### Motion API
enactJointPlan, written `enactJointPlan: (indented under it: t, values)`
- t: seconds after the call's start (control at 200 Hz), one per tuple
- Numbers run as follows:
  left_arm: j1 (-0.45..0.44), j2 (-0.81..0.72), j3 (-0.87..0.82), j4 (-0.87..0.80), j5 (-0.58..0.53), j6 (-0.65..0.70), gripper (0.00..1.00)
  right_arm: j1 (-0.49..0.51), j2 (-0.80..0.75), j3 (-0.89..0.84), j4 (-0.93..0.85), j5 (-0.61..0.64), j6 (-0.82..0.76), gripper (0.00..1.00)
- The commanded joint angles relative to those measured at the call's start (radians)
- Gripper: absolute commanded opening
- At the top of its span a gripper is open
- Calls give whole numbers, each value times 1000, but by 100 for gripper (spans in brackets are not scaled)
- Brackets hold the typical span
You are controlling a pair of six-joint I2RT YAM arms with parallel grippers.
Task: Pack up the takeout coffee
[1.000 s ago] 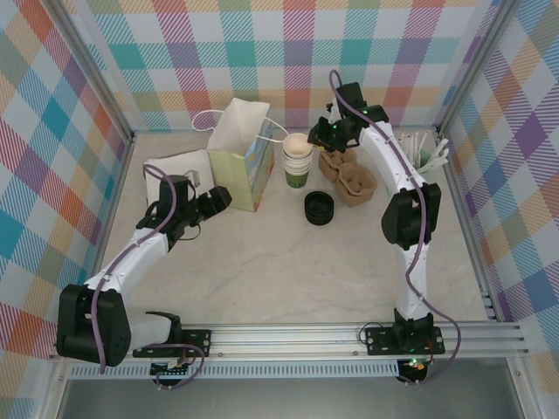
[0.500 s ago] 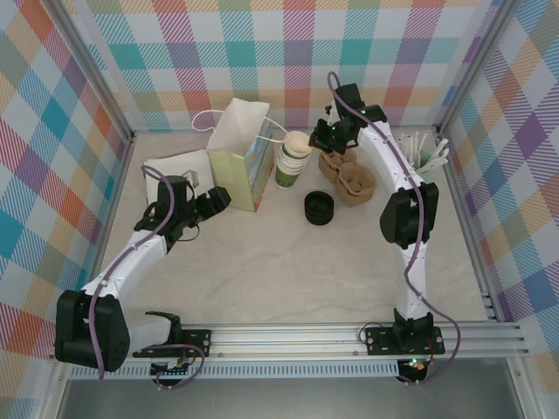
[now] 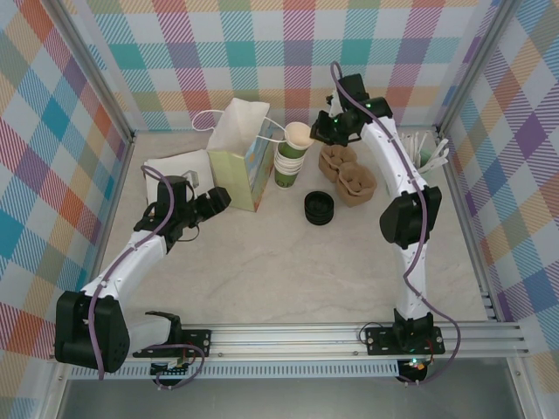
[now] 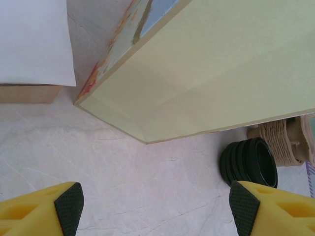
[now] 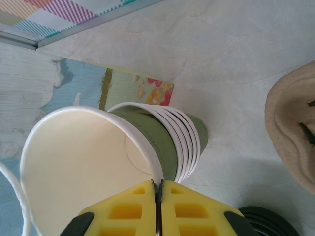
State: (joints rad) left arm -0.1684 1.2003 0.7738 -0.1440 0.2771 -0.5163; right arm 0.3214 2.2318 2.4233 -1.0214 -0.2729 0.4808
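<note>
Paper, dark green wall, cream rim: one tapered cup [image 5: 83,167], rim clamped by right gripper [image 5: 158,189], tilted over one nested stack [image 5: 193,140]. Ribbed round black lids [image 4: 248,164]. Left gripper [image 4: 156,204] jaws apart.

Bright, even light; soft shadows, sharp focus.

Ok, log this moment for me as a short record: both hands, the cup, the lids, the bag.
right hand: shut on the rim of the cup
cup: tilted on top of the stack, next to the bag
left hand: open, empty, low beside the bag
black lids: on the table, apart from both hands
progress: cup not yet in the bag, no lid on it
</note>
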Motion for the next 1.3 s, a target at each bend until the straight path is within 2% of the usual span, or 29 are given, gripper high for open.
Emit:
enactJointPlan:
  t: [0.0, 0.2, 0.555, 0.775, 0.875, 1.065, 1.295]
  values:
    - [0, -28, 31, -23, 36, -1, 80, 7, -69, 34, -43, 29, -37, 10]
    - [-2, -58, 57, -35, 76, -10, 80, 5, -142, 33, -56, 75, -53, 9]
    - [-5, -116, 98, -67, 113, -17, 79, 5, -234, 39, -35, 78, -51, 9]
    - [-31, -111, 113, -88, 159, -9, 78, 6, -305, 17, -93, 50, -72, 9]
    - [-57, -107, 108, -92, 167, -11, 78, 14, -380, -102, -94, 35, -96, 9]
    - [-101, -99, 75, -82, 142, -46, 78, 55, -574, -463, -4, 3, -120, 9]
    - [-123, -93, 7, -16, 72, -112, 78, 155, -735, -862, 150, 21, -109, 9]
